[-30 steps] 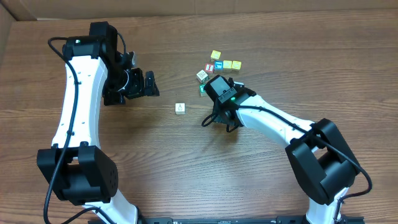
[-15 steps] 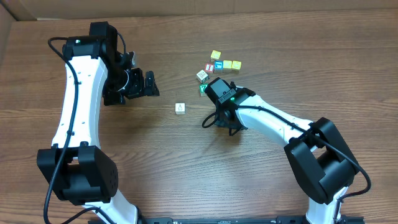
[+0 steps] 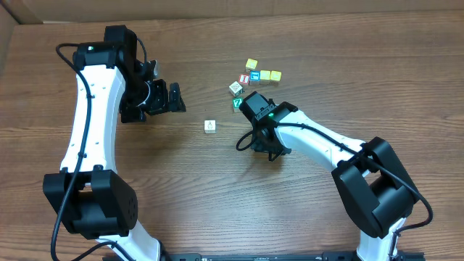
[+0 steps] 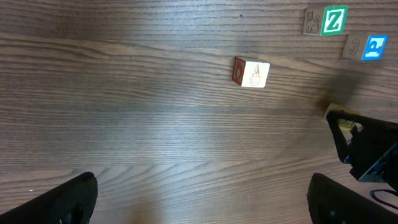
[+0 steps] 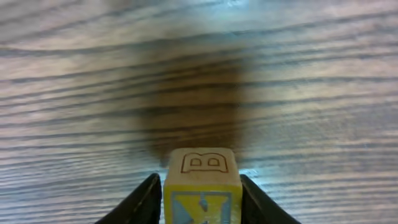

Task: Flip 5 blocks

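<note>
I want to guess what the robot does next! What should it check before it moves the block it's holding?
1. Right gripper shut on the B block, squeezed from both sides: ok.
2. B block sits straight, with the letter face level: ok.
3. Table right under it has no other blocks: ok.
4. Left gripper open and off to the side, apart from the white block: ok.
5. B block lifted off the table: cannot tell.

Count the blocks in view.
10 blocks: one held in the right gripper, one alone mid-table, eight clustered beyond that gripper. More may hide under the arm.
</note>
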`<state>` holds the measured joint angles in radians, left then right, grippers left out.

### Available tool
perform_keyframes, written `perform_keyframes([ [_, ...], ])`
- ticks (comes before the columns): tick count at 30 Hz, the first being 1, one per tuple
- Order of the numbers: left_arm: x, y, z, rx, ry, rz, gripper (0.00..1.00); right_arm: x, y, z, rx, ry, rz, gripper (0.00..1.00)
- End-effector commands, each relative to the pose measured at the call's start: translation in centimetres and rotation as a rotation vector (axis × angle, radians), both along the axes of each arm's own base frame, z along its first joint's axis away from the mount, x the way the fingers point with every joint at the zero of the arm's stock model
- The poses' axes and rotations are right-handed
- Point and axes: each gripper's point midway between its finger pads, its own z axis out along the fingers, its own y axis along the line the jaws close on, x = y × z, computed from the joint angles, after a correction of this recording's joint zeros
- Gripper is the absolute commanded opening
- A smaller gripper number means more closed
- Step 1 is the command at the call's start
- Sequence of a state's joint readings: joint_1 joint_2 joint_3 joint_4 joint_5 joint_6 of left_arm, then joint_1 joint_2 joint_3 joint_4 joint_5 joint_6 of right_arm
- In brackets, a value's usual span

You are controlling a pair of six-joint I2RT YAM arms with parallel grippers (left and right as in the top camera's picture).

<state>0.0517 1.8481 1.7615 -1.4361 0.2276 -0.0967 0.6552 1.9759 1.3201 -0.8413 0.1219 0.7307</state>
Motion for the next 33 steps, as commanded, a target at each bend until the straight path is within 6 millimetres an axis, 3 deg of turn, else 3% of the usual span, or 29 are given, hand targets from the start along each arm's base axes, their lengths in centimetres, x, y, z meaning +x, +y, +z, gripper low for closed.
perform_keyframes([
  [1, 0.6, -0.2, 0.2, 0.001, -0.014, -0.010, 1.00, 0.6, 0.5, 1.2, 0.024, -0.033, 0.002, 0.41],
  [6, 0.6, -0.2, 0.3, 0.000, -0.015, -0.010, 1.00, 0.1, 0.8, 1.1, 0.041, -0.007, 0.008, 0.41],
  [9, 0.6, -0.2, 0.2, 0.001, -0.015, -0.010, 1.00, -0.3, 0.9, 1.0, 0.051, 0.013, 0.010, 0.35],
  [18, 0.6, -0.2, 0.2, 0.000, -0.014, -0.010, 1.00, -2.3, -0.2, 0.8, 0.008, 0.098, 0.010, 0.31],
  [26, 0.6, -0.2, 0.2, 0.000, -0.014, -0.010, 1.00, -3.8, 1.4, 0.7, 0.045, 0.138, 0.075, 0.32],
  [33, 0.6, -0.2, 0.2, 0.001, -0.014, -0.010, 1.00, -3.9, 1.4, 0.8, 0.045, 0.138, 0.079, 0.33],
])
